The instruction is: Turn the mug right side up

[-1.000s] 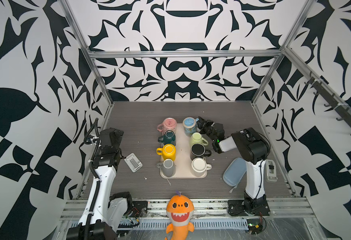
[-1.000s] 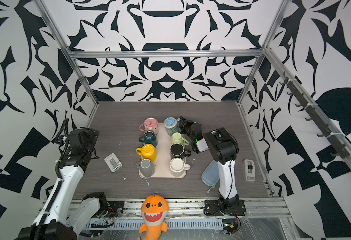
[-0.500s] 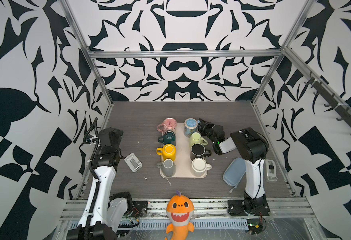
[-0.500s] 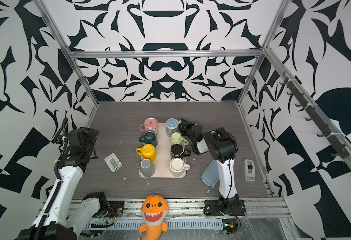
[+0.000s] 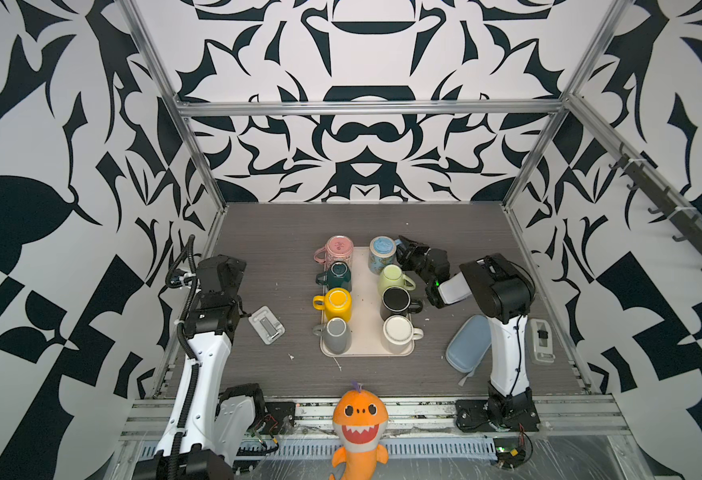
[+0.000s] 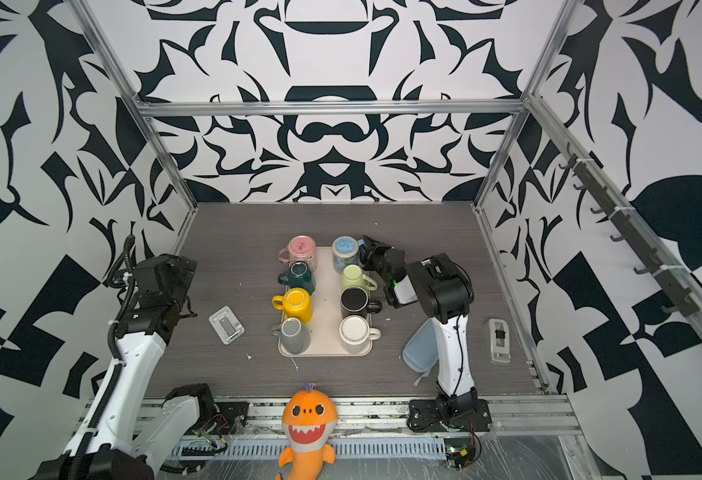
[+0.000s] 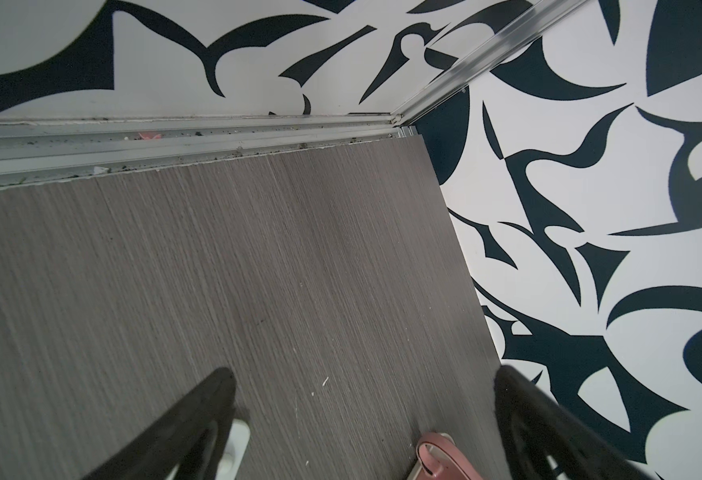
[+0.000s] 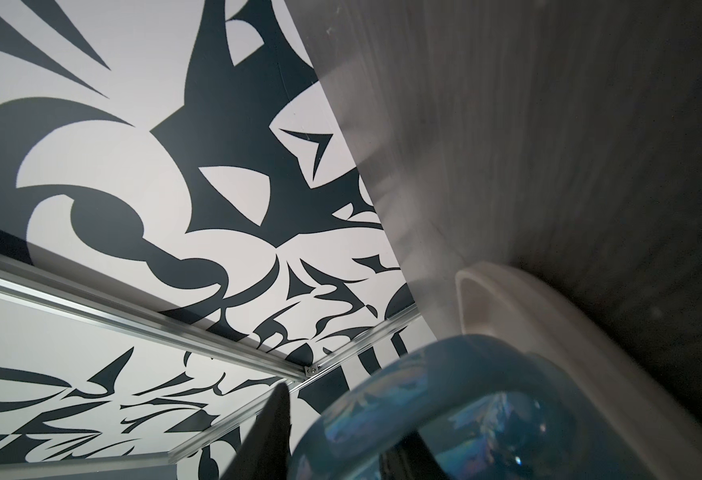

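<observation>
**At the tray's far corner: right hand at the blue mug's handle**

At the far right corner of the tray (image 5: 366, 351) stands the blue mug (image 5: 381, 254), base upward, so it reads as not yet righted. The right hand (image 5: 404, 248) sits just beside it, at the handle (image 8: 445, 399), probably because the handle gives purchase for a flip. In the right wrist view the handle fills the foreground between dark fingers (image 8: 272, 432); whether they clamp it or stand slack I cannot tell. The left hand (image 7: 362, 424) hangs wide and empty over bare surface (image 7: 258, 270), well apart. The mug's mouth is hidden.
</observation>
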You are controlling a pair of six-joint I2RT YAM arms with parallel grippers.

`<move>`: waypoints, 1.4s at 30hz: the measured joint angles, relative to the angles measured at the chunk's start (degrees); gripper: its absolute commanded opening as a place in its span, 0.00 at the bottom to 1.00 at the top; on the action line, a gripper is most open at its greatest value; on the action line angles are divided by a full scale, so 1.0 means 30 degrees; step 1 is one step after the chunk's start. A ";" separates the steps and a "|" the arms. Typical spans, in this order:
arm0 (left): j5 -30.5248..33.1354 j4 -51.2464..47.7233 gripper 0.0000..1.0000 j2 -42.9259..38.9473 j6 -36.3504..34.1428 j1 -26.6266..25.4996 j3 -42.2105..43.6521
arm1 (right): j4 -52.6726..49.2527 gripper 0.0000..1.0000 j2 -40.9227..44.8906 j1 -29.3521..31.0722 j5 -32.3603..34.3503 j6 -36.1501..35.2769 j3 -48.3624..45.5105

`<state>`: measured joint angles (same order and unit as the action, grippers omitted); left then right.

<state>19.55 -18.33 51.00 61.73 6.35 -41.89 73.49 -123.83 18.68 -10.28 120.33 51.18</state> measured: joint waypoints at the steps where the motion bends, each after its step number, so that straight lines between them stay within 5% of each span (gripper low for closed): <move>1: 0.0000 -0.0007 1.00 0.0000 0.0000 0.0000 0.0000 | -0.0029 0.38 0.0000 -0.0036 -0.0007 0.0000 0.0058; 30: 0.0350 -0.0160 1.00 -0.0277 0.0073 0.0000 -0.0007 | -0.2084 0.36 -0.0284 -0.0233 -0.0590 0.0000 0.1654; 42: 0.0794 -0.0284 1.00 -0.0699 0.0073 0.0000 -0.0007 | -0.1217 0.14 -0.1049 -0.0233 -0.1093 0.0073 0.2361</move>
<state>21.93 -19.18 48.90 61.95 6.35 -41.91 69.84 -126.98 17.98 -13.56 120.55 58.26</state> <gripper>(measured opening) 0.999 0.235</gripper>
